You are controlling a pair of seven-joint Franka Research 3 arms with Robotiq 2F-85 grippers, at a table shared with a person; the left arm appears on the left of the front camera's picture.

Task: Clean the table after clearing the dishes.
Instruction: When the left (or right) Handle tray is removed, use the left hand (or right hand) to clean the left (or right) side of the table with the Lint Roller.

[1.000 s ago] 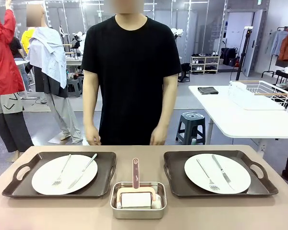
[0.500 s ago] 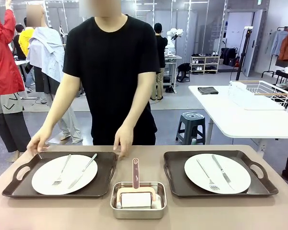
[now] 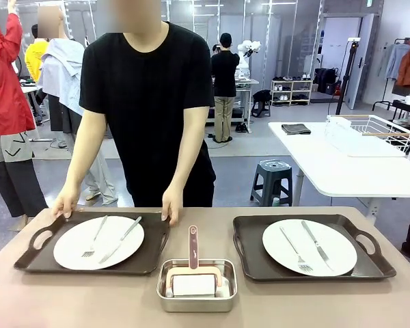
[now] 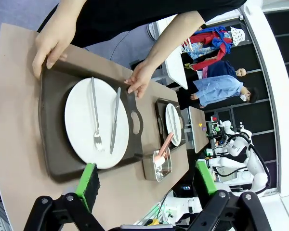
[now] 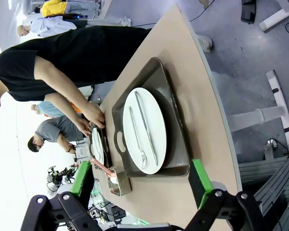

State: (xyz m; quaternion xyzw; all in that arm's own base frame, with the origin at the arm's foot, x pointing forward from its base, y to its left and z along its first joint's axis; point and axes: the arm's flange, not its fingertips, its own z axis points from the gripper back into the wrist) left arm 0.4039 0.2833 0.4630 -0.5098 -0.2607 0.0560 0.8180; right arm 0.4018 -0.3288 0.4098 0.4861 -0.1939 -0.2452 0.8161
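On the beige table [image 3: 89, 304] stand two dark brown trays. The left tray [image 3: 34, 258] carries a white plate [image 3: 99, 242] with fork and knife; a person's hands [image 3: 171, 205] grip its far edge. The right tray [image 3: 249, 263] holds the other plate [image 3: 309, 246] with its cutlery. In the left wrist view my left gripper [image 4: 145, 168] hangs open high up, short of the left tray [image 4: 50, 125] and its plate [image 4: 82, 120]. My right gripper [image 5: 140, 175] is open too, short of the right tray [image 5: 178, 144] and its plate [image 5: 144, 130].
A small steel pan [image 3: 196, 301] with a pink-handled roller [image 3: 193, 249] sits between the trays at the near edge. A white table [image 3: 355, 171] with a wire basket [image 3: 369, 130] stands at the back right, a stool [image 3: 273, 179] beside it. Other people stand farther off.
The person has leaned toward picture left and taken the left tray's far edge in both hands. That tray has shifted slightly right and toward the person. Right tray and pan are unmoved.
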